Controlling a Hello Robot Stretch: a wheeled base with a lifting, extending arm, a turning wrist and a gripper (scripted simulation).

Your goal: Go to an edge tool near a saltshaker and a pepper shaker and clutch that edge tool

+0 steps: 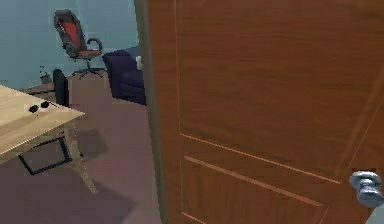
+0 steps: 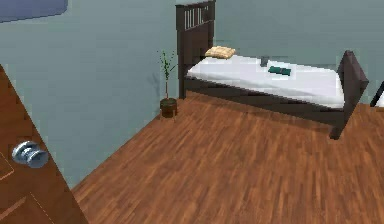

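Observation:
A brown wooden door (image 1: pixel 265 110) with a silver knob (image 1: pixel 365 184) stands close ahead and takes up the forward view's right and middle. The same door (image 2: pixel 30 160) with its knob (image 2: pixel 30 154) sits at the arm side view's lower left. On a light wooden table (image 1: pixel 30 125) at the forward view's left lie small dark objects (image 1: pixel 39 106), too small to name.
Past the door's edge are a red and black office chair (image 1: pixel 75 40) and a dark blue sofa (image 1: pixel 128 72). In the arm side view a dark-framed bed (image 2: pixel 265 80) with a pillow (image 2: pixel 220 52) stands at the back, a potted plant (image 2: pixel 167 90) beside it, over open wood floor (image 2: pixel 230 170).

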